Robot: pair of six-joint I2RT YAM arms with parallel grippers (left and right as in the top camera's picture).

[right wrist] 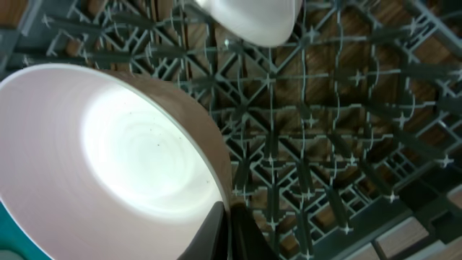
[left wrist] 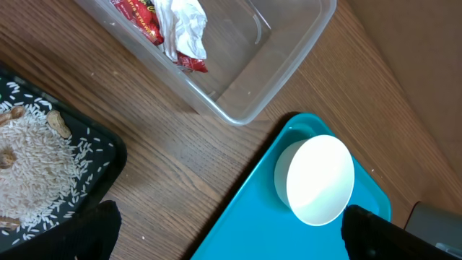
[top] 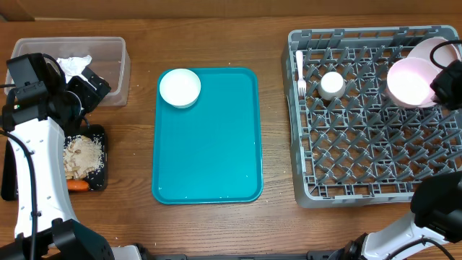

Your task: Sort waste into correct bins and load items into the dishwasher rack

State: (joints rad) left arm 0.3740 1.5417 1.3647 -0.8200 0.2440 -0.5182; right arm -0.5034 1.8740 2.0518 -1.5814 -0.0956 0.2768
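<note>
Loose bowl (top: pixel 180 87): it is seen at the far-left corner of the teal tray (top: pixel 209 159), inside the tray's rim, apparently mouth-up. Since it is round, no long axis is presented, and any point on the rim can be taken. The left gripper (top: pixel 95 87) is found off the tray's left edge, by the clear tub (top: pixel 119 68), with jaws spread wide and nothing held. From it the bowl lies forward and toward the tray, apart from both fingers; in the left wrist view it is placed nearer the finger (left wrist: pixel 390 235) at lower right. The right gripper (right wrist: pixel 225 232) is well off the tray's right edge, clamped on the rim of a second bowl (top: pixel 409 83) above the dishwasher rack (top: pixel 361 159), so it is judged occupied. The left arm is judged nearer. A short reach toward the tray's corner, then a descent onto the rim, is called for.
</note>
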